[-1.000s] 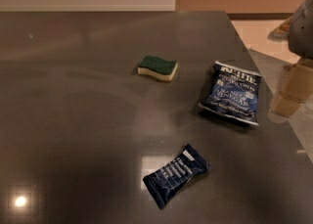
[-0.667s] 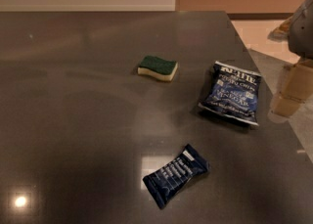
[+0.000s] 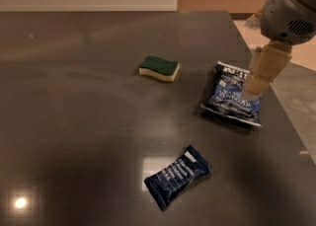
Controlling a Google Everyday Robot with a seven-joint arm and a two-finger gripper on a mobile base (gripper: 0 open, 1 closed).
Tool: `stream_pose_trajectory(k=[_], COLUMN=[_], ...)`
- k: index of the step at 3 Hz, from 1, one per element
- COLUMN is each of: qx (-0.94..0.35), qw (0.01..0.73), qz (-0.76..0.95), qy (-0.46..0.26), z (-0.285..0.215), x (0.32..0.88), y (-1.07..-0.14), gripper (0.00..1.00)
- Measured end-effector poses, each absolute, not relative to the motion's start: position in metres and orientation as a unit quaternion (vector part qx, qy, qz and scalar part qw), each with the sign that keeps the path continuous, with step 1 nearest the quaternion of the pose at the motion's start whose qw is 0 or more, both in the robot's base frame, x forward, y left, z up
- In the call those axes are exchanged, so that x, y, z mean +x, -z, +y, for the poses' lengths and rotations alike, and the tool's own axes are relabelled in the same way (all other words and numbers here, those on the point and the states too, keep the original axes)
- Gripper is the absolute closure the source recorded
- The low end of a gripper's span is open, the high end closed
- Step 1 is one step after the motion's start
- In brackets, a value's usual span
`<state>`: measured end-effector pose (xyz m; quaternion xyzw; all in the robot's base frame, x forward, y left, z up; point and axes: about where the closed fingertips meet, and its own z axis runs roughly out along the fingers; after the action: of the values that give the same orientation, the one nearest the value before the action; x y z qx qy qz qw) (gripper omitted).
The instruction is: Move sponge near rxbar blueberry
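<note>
from my seat: dark glossy table (image 3: 74, 121), three things on it. the blue chip bag (image 3: 232, 94) with white lettering lies flat near the right edge, slightly skewed, its top toward the back. it sits between the gripper and the sponge, and off to the right of the line from sponge to bar, not on it. two light glares on the surface: one just behind the bar, one at the front left corner. pale wall at the back, floor (image 3: 298, 96) visible past the right edge. the sponge (image 3: 159, 68) is mid-table toward the back, green side up, yellow foam underneath, lying flat, left of the chip bag and apart from it. the rxbar blueberry (image 3: 177, 175) is at the front, dark navy, lying on a diagonal with its pale-patch end pointing up and right; well apart from the sponge and apart from the bag. the arm (image 3: 291, 8) comes in from the upper right: rounded grey housing with a vent grille, then a tan section slanting down and left. the gripper (image 3: 253, 91) ends over the right upper part of the chip bag; can't tell if it touches it. i can't tell how far open it is or whether it has hold of anything. it's well away from the sponge.
</note>
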<state>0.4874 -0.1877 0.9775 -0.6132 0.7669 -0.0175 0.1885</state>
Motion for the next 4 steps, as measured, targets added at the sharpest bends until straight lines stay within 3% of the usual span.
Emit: stream_pose_trajectory(k=[4], qx=[-0.579], qw=[0.186], qz=[0.792], qy=[-0.045], z=[-0.088], x=[0.641], y=[-0.888], gripper=[0.0])
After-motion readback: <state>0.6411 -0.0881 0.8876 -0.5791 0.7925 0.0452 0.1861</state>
